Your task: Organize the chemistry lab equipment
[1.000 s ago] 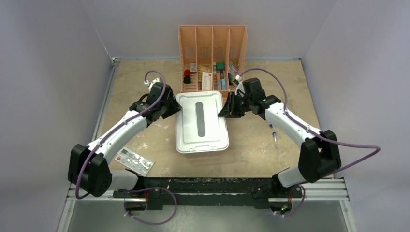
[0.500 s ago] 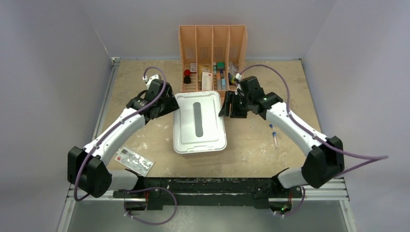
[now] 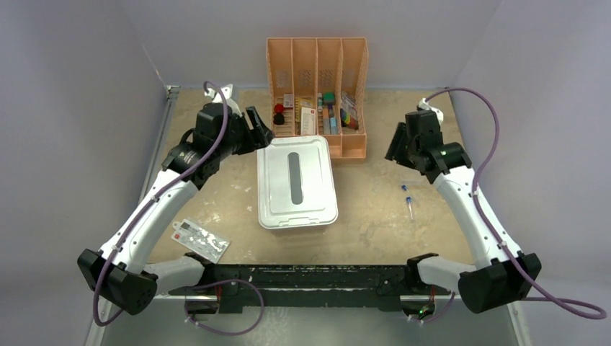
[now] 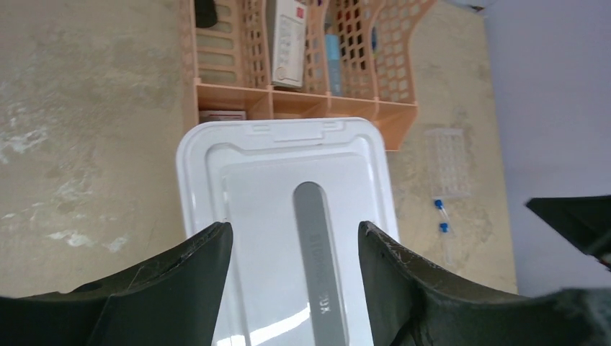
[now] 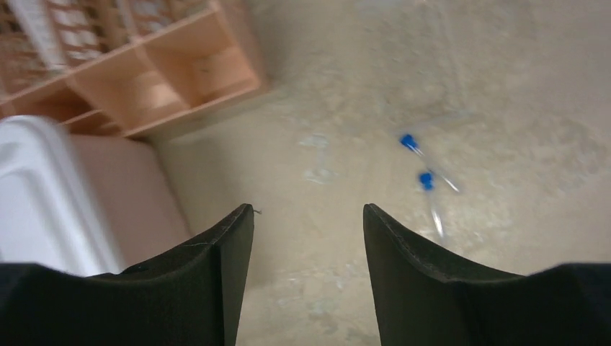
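Two clear blue-capped tubes (image 3: 407, 199) lie on the table right of the white lidded box (image 3: 297, 180); they also show as the tubes (image 5: 421, 167) and the tubes (image 4: 440, 216). A clear packet (image 4: 448, 151) lies just behind them. My left gripper (image 3: 263, 130) hangs open above the box's far left corner, with the box lid (image 4: 245, 180) and its grey handle (image 4: 320, 252) under it. My right gripper (image 3: 393, 150) stands open and empty over bare table, left of the tubes. The other lab items are in view.
The peach divided organizer (image 3: 317, 50) stands behind the box, holding small colourful items. A flat red-and-white packet (image 3: 200, 239) lies near the front left. Grey walls close in the table on three sides.
Both grippers have let go of the white box's sides and opened. The left arm rose toward the back left and the right arm swung out to the right.
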Robot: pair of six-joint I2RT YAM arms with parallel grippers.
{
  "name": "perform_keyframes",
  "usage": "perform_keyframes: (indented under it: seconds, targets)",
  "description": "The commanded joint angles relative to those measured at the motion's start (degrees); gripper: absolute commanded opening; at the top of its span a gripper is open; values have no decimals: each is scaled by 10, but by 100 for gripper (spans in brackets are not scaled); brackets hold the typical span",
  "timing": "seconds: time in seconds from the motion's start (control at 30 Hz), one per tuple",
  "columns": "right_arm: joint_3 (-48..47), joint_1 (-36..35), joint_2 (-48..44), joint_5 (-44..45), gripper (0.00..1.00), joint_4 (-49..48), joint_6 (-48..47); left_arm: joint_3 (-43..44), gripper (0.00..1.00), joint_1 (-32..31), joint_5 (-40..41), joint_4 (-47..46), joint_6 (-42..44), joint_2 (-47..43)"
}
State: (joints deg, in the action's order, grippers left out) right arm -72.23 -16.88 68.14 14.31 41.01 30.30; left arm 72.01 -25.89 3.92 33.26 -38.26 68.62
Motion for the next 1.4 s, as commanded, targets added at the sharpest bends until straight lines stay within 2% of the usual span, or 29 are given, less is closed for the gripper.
perform_keyframes:
  seconds: [0.0, 0.2, 0.37, 0.53, 0.6, 0.67, 0.8, 1.0, 1.13, 1.37]
  targets:
    - [56, 41, 3, 79, 58, 67, -13, -3, 64, 1, -76, -95, 14, -37]
    - [155, 88, 21, 47, 53, 63, 28, -21, 64, 1, -112, -122, -1, -43]
    - [214, 110, 51, 34, 66, 19, 32, -20, 65, 1, -131, -123, 16, -40]
    - [253, 132, 86, -5, 67, -49, 7, -3, 65, 0, -153, -123, 20, -25]
    - [252, 134, 86, -8, 63, -69, -1, 0, 65, 0, -165, -132, 20, -20]
    - [261, 138, 74, 12, 63, -102, 8, 0, 65, 1, -163, -138, 19, -16]
    - [255, 150, 107, 44, 64, -90, 40, 13, 65, 0, -161, -150, 14, -2]
    - [263, 164, 123, -11, 66, -123, 66, 27, 65, 0, -155, -167, 11, 20]
    - [288, 167, 112, -22, 73, -146, 77, 39, 65, 0, -154, -177, 6, 34]
    - [300, 227, 109, -44, 76, -156, 61, 56, 65, 0, -142, -185, 2, 52]
